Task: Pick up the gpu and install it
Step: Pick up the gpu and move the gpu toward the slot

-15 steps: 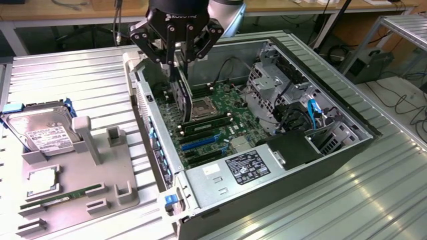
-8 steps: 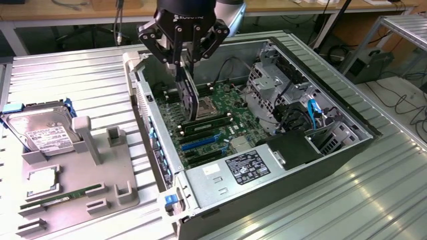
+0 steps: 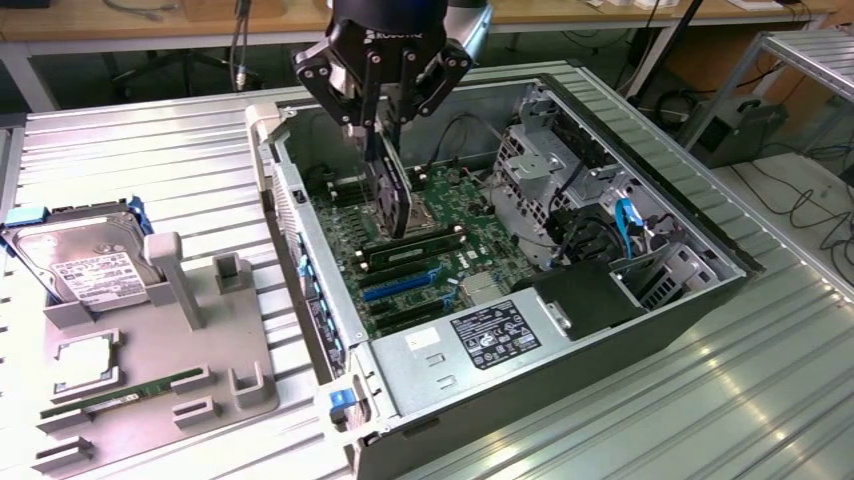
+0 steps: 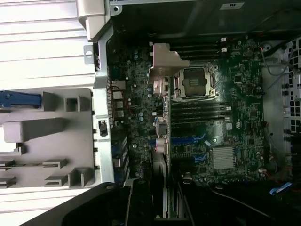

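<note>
The black robot claw (image 3: pixel 380 125) is clamped shut on the upper edge of the gpu (image 3: pixel 390 195), a thin, flat, dark rectangular circuit card with a silvery-beige metal end bracket. The card hangs on edge inside the open grey metal computer case (image 3: pixel 641 140). It is above the green motherboard (image 3: pixel 447 265) on the case's floor and does not look seated in any slot (whether its lower edge touches the board I cannot tell). In the wrist view the pale bracket stands out over the board.

I judge the card light and stiff but fragile. Its soldered parts and edge contacts would not bear pinching, so the bare board edges, as gripped here, are the place to hold it. A knock against the case could tilt it in the grip.

Outside the case, on the ribbed metal worktop (image 3: pixel 147 150), sits a grey plastic holder (image 3: pixel 160 350) carrying a silver hard drive (image 3: pixel 87 265) with a white label.
</note>
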Controlling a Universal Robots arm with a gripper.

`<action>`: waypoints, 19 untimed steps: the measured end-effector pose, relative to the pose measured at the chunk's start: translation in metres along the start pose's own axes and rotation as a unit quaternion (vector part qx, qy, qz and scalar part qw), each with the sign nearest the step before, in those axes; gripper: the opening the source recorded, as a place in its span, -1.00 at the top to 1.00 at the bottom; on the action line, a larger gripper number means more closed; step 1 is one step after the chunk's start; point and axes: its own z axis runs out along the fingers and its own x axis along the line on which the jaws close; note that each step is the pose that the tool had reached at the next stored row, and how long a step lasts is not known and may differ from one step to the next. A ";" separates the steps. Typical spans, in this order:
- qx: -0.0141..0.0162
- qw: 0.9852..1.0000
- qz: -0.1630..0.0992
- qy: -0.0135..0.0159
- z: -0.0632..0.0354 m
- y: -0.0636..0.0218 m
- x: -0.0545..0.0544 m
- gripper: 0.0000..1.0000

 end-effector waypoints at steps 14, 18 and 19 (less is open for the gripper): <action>0.001 1.000 0.000 0.000 0.0032 0.0027 -0.016 0.47; 0.001 1.000 0.000 0.000 0.0041 0.0033 -0.020 0.47; 0.001 1.000 0.000 0.000 0.0043 0.0034 -0.021 0.47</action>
